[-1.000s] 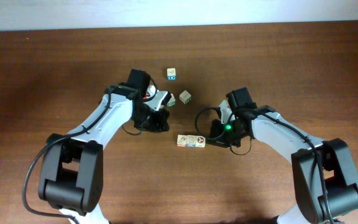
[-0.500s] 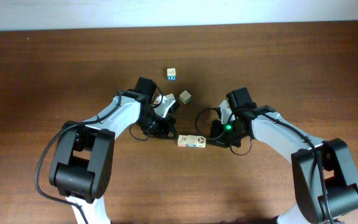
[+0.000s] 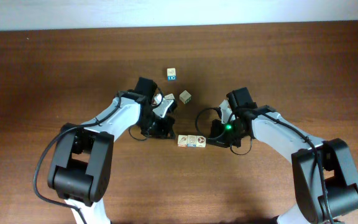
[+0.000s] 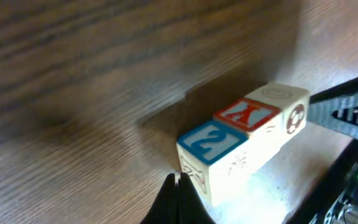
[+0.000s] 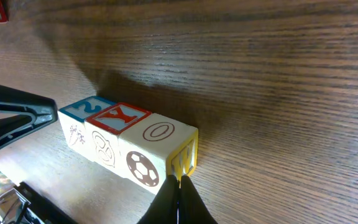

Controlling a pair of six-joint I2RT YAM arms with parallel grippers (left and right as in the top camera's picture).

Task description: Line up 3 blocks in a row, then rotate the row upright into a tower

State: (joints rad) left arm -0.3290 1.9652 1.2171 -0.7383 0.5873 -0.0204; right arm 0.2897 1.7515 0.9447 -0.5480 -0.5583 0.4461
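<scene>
A row of three blocks (image 3: 191, 141) lies on the wooden table (image 3: 55, 74) just below the centre of the overhead view, with the cubes touching face to face. In the left wrist view the blue "2" block (image 4: 210, 140) is nearest, then the red "Y" block (image 4: 247, 115), then the "O" block (image 4: 278, 93). The left gripper (image 4: 176, 186) has its jaws pressed together with nothing between them, its tip against the lower corner of the blue "2" block. The right gripper (image 5: 179, 186) is likewise closed and empty, its tip touching the yellow "W" face on the row's opposite end. A loose pale cube (image 3: 185, 96) and a blue-marked cube (image 3: 171, 74) sit apart, higher in the overhead frame.
</scene>
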